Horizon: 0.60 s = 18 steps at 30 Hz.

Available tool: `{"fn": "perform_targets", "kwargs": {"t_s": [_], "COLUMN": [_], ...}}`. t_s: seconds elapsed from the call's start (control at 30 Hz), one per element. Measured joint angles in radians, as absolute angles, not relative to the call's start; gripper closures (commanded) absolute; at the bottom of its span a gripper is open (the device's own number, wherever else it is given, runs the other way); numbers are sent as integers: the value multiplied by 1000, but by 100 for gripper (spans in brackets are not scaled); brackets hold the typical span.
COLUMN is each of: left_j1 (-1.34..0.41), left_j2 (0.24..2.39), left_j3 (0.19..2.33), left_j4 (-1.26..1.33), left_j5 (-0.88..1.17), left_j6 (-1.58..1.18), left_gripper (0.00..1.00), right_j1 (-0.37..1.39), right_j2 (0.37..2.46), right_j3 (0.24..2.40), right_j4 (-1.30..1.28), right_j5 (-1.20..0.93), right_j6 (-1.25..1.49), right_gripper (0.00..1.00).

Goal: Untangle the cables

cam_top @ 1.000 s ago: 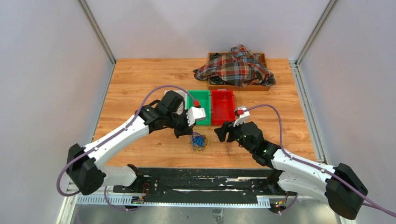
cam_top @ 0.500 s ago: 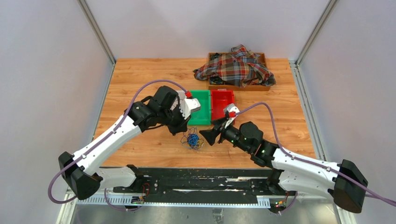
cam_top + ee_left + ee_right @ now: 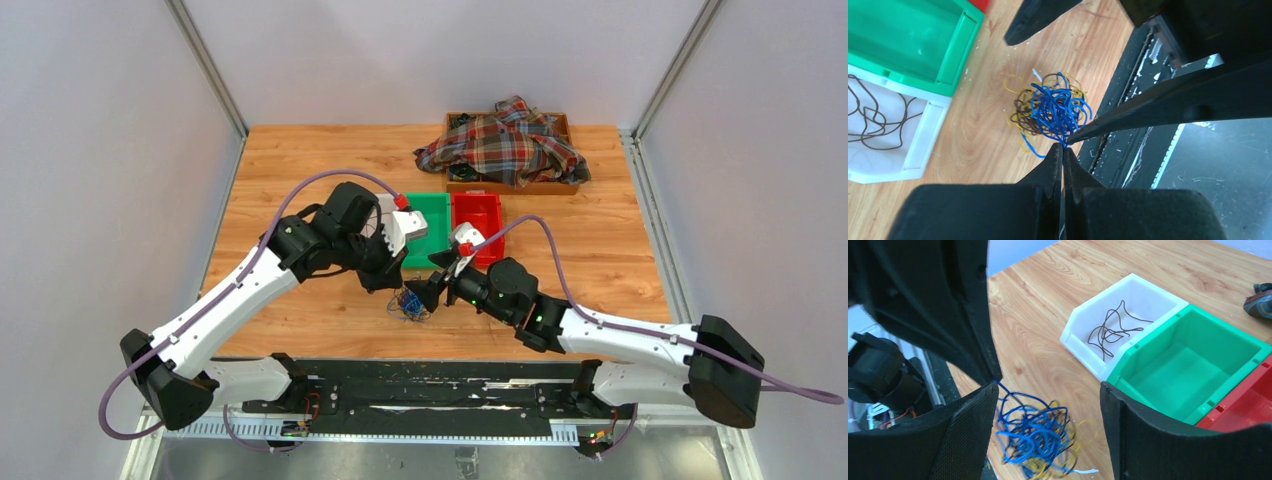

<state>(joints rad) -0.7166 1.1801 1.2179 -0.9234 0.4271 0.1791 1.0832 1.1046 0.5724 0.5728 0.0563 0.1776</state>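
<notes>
The cables [image 3: 1053, 107] form one tangled clump of blue, brown-black and yellow wire hanging from my left gripper above the front part of the wooden table. My left gripper [image 3: 1063, 146] is shut, pinching a blue strand at the clump's near side. My right gripper [image 3: 1048, 386] is open, and the clump [image 3: 1035, 437] lies low between its two fingers [image 3: 968, 440]. In the top view the right gripper [image 3: 421, 293] reaches in from the right and the left gripper [image 3: 386, 283] from the left. They almost meet over the clump.
A white bin [image 3: 1083, 347] holding one loose dark cable [image 3: 1113, 327] stands beside a green bin [image 3: 1198, 365] and a red bin [image 3: 478, 228], just behind the clump. A plaid shirt [image 3: 505, 145] is heaped over a wooden box at the back. The black rail runs along the front.
My right arm has swung left to the clump with its jaws opening wider. The left arm has drawn slightly left, and the clump has shifted left with it.
</notes>
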Motion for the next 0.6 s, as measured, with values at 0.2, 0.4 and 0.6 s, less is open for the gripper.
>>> {"fn": "perform_targets", "kwargs": {"t_s": [0.2, 0.4, 0.6], "left_j1": [-716, -717, -715], "left_j2": [1180, 1168, 1167], "left_j3": [1246, 1261, 1300], "left_j4": [-945, -958, -987], "left_j5": [476, 542, 612], "left_j6": [196, 213, 232], "left_gripper": [99, 99, 100], "right_j1": [1096, 1096, 1096], "right_j2": [1185, 1225, 1290], "right_j3": [582, 583, 616], "right_j4": [603, 621, 669], "right_j5": [83, 102, 122], "right_j6": [138, 127, 108], "right_gripper": [27, 27, 27]}}
